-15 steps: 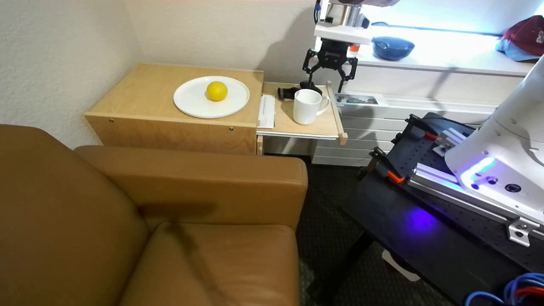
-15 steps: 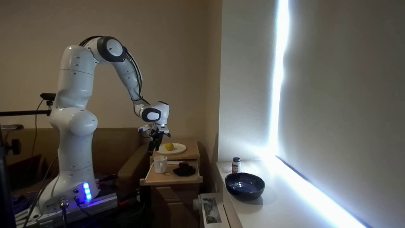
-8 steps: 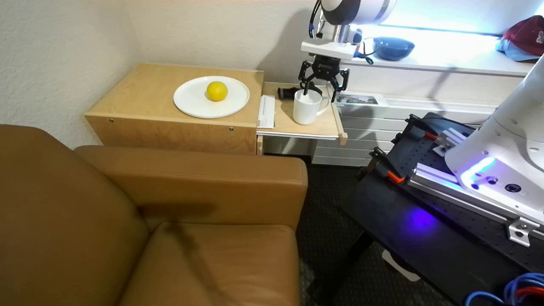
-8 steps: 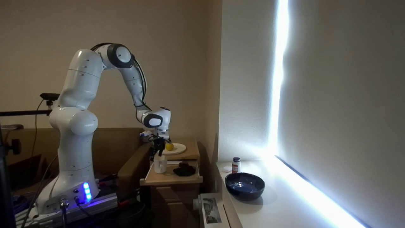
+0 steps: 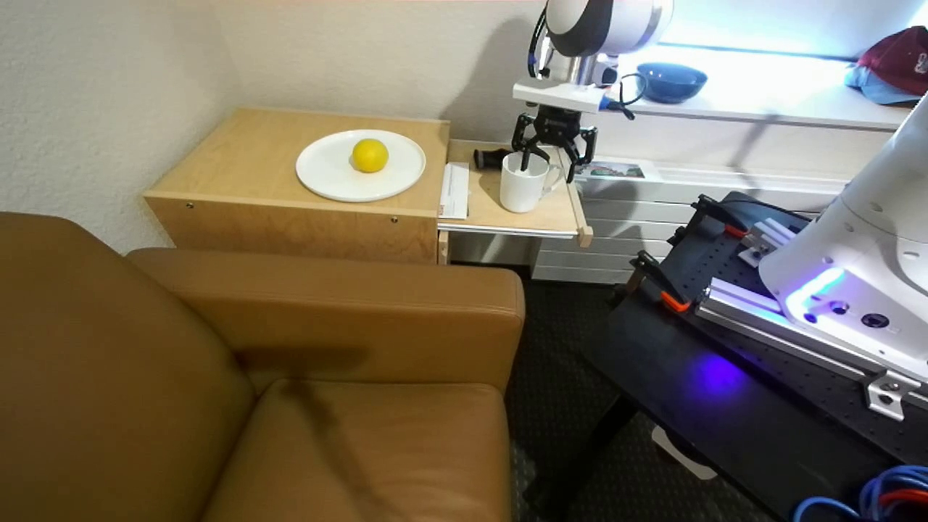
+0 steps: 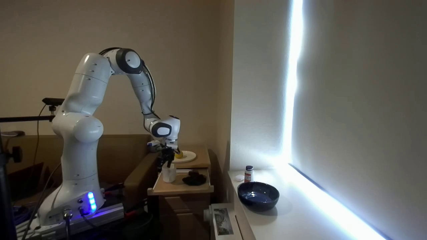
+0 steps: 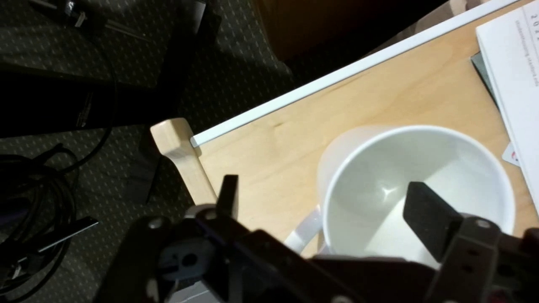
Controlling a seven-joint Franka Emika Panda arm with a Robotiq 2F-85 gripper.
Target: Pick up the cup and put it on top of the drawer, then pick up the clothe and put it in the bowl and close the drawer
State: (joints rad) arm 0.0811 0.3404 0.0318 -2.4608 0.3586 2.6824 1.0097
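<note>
1. Sofa (image 5: pixel 290 319): nearest in an exterior view. Smooth brown covering, leather-like, seamed along the rounded armrest.
2. Table (image 5: pixel 674 391): flat black top, perforated in the part around the arm's base.
3. Cabinet (image 5: pixel 254 159): pale grained wood, squared edges. On top, a round white plate (image 5: pixel 326 177) bearing a yellow ball (image 5: pixel 370 156).
4. Drawer (image 7: pixel 269 155): similar pale wood, standing out from the cabinet; thin white side rail, wooden front. A white printed booklet (image 7: pixel 520 75) lies in it, toward the cabinet end.
5. Gripper (image 5: pixel 548 172): black, jointed, fingers (image 7: pixel 425 210) spread wide. One finger reaches down inside the mouth of the cup (image 5: pixel 518 192); the other stands outside, on the handle (image 7: pixel 304 229) side, so the wall lies between them. Contact with the wall cannot be told.
6. Cup, condition: white, glossy, cylindrical, upright on the drawer bottom. Interior pale, with a bright glint in the wrist view.
7. Cloth (image 6: pixel 194 179): dark, crumpled, lying in the drawer near the cup but apart from it. Finer detail cannot be made out.
8. Bowl (image 6: pixel 258 204): dark blue, glossy, round, upright on a white sill (image 6: pixel 307 213); present in both exterior views. A small bottle (image 6: pixel 249 176) with dark lid stands near it.
9. Baseball cap (image 5: pixel 899 61): maroon crown, light blue brim, on the same sill.
</note>
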